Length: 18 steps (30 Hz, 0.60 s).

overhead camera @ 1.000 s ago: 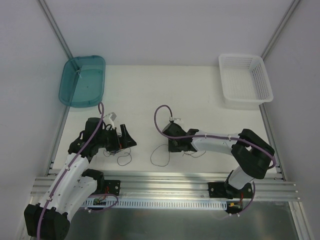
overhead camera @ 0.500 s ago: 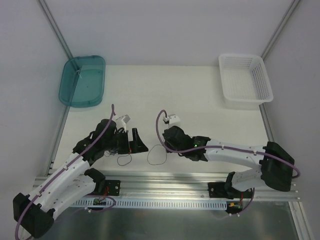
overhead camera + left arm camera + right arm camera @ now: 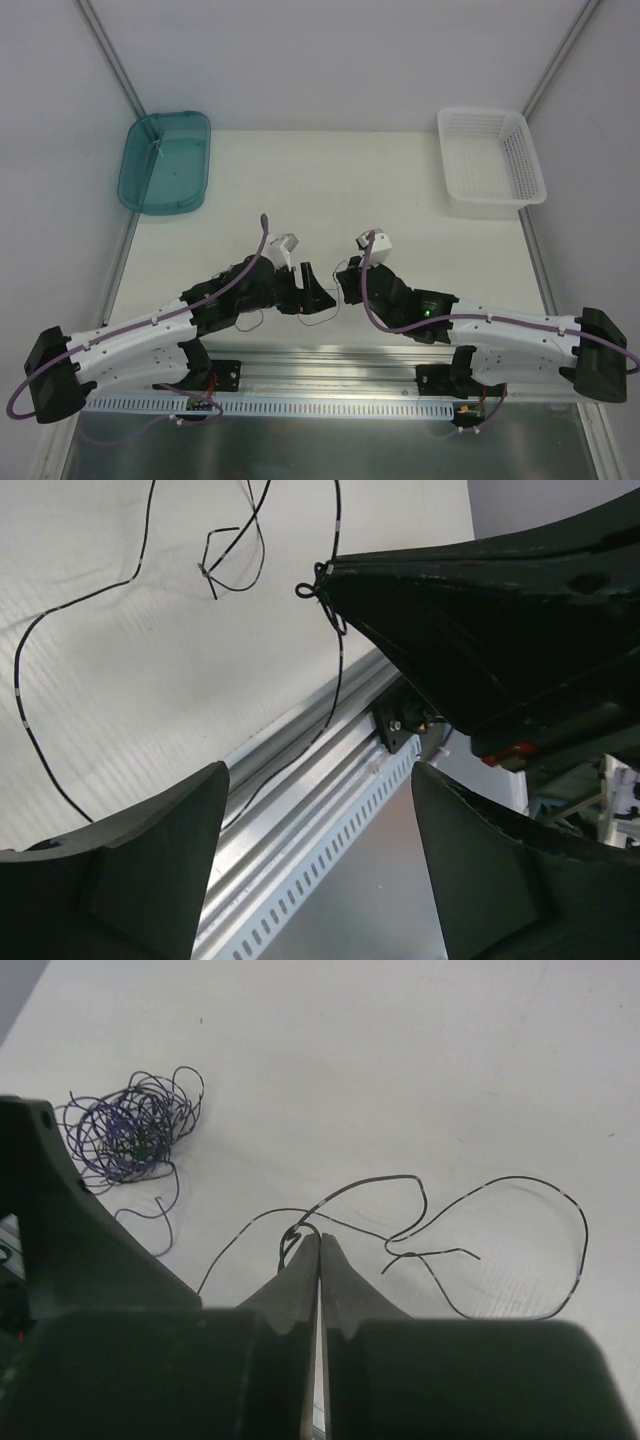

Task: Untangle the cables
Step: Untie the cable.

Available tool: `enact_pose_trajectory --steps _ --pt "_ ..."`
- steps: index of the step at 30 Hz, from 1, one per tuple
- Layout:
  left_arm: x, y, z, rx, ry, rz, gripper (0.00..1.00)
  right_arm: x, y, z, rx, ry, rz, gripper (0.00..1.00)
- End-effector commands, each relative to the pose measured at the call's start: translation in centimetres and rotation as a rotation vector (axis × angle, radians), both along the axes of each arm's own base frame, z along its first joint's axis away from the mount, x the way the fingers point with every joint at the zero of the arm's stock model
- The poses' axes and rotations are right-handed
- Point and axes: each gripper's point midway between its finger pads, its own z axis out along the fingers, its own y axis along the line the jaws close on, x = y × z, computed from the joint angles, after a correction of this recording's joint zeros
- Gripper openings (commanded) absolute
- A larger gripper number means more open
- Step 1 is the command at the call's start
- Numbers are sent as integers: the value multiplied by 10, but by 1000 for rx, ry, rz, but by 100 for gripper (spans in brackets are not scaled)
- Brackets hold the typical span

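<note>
Two arms on station, left arm (image 3: 150, 335) and right arm (image 3: 500, 325), both stretched low over a white table (image 3: 400, 190). The surface was matte and faintly ribbed. Pale grey walls (image 3: 320, 60) boxed it in, and a slotted aluminium rail (image 3: 330, 365) ran along the near edge. One teal tray (image 3: 170, 165) sat at the far left corner, one white mesh basket (image 3: 490, 160) at the far right.

One bundle of cables (image 3: 135, 1125), dark purple loops, lay on the table beside the left gripper (image 3: 318, 780), whose jaws stood spread, gripping nothing. The right gripper (image 3: 318, 1248) was clenched on a thin black strand (image 3: 310, 588) at its very tips. Loose lengths trailing from the pinch: two, possibly three, the crossings too fine to separate.
</note>
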Motion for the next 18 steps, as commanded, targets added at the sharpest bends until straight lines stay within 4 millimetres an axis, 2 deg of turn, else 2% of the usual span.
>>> enact_pose_trajectory --steps 1,3,4,8,12,15,16,18 --pt "21 -17 5 -34 -123 83 73 6 -3 27 168 -17 -89 1" --pt "21 -23 -5 -18 -130 84 69 4 -3 29 198 -6 -94 1" --pt "25 -28 2 -54 -158 88 68 4 -4 28 203 -4 -94 1" --pt "29 -38 2 -69 -208 76 59 -1 -1 29 223 9 -75 1" --pt "29 -45 -2 -52 -228 47 56 -4 1 29 237 14 -58 1" --pt "28 -40 -1 -47 -266 37 58 -6 2 30 232 16 -37 1" --pt "28 -35 -6 -35 -273 41 60 -7 2 29 227 16 -29 1" --pt "28 -25 1 -37 -345 36 62 -12 4 30 220 14 8 1"
